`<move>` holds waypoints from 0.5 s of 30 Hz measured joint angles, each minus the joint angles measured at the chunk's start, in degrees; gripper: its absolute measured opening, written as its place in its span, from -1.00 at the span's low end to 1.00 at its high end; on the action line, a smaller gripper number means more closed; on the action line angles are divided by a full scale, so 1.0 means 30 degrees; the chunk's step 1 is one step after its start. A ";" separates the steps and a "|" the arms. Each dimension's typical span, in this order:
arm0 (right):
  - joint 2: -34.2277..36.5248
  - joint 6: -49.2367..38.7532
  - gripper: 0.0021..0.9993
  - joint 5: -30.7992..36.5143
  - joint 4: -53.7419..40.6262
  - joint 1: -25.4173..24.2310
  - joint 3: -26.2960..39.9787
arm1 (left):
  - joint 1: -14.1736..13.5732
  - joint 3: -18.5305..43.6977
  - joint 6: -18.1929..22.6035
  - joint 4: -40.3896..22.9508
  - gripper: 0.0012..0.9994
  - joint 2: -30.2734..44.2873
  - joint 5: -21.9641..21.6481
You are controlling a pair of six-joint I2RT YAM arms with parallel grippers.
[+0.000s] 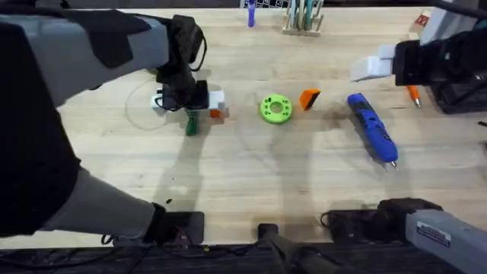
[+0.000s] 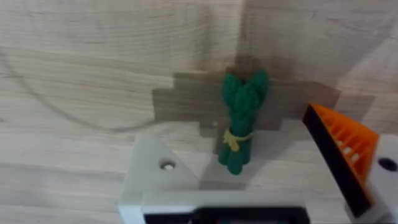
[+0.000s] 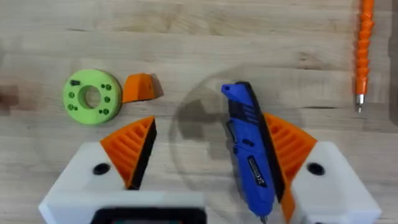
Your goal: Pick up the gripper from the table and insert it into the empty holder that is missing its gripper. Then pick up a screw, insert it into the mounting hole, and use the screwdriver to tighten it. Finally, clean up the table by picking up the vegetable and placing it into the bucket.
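Both grippers stand spread. Left gripper (image 2: 255,186) hovers over the vegetable (image 2: 242,121); right gripper (image 3: 208,155) is held high, beyond the screwdriver (image 3: 249,152), near the tabletop's right edge.

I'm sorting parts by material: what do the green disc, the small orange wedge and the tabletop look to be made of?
The bright green round disc with holes looks like matte moulded or printed plastic, uniform in colour. The small orange wedge-shaped fingertip seems the same kind of matte plastic. The pale tabletop looks like wood, showing grain and plank seams.

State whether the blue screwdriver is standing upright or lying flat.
Lying flat: the screwdriver rests lengthwise on the table, its silver tip toward the arms' bases.
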 joint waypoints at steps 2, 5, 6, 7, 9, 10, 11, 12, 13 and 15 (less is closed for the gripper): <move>0.0000 0.0005 0.98 0.0000 -0.0007 0.0000 0.0006 | 0.0331 0.0006 0.0230 0.0044 0.97 0.0026 0.0237; 0.0000 0.0004 0.98 0.0000 -0.0007 0.0000 0.0006 | 0.0863 0.0020 0.0789 0.0037 0.97 0.0156 0.1002; 0.0000 0.0007 0.98 0.0000 -0.0007 0.0000 0.0006 | 0.1024 0.0020 0.0967 0.0030 0.97 0.0199 0.1250; -0.0007 0.0000 0.98 0.0000 -0.0007 0.0000 0.0006 | 0.1152 0.0020 0.1118 0.0037 0.98 0.0211 0.1426; 0.0000 0.0000 0.98 0.0000 -0.0007 0.0000 0.0006 | 0.1331 0.0020 0.1339 0.0022 0.95 0.0248 0.1646; 0.0000 0.0007 0.98 0.0000 -0.0007 0.0000 0.0006 | 0.1365 0.0020 0.1421 0.0035 0.89 0.0248 0.1712; 0.0000 0.0000 0.98 0.0000 -0.0007 0.0000 0.0006 | 0.1367 0.0020 0.1450 0.0037 0.79 0.0248 0.1721; 0.0000 0.0006 0.98 0.0000 -0.0007 0.0000 0.0006 | 0.1367 0.0020 0.1465 0.0044 0.60 0.0248 0.1757; 0.0000 0.0004 0.98 0.0000 -0.0007 0.0000 0.0006 | 0.1367 0.0024 0.1509 0.0055 0.25 0.0248 0.1838; 0.0000 0.0000 0.98 0.0000 -0.0007 0.0000 0.0006 | 0.1367 0.0078 0.1552 0.0110 -0.38 0.0241 0.2042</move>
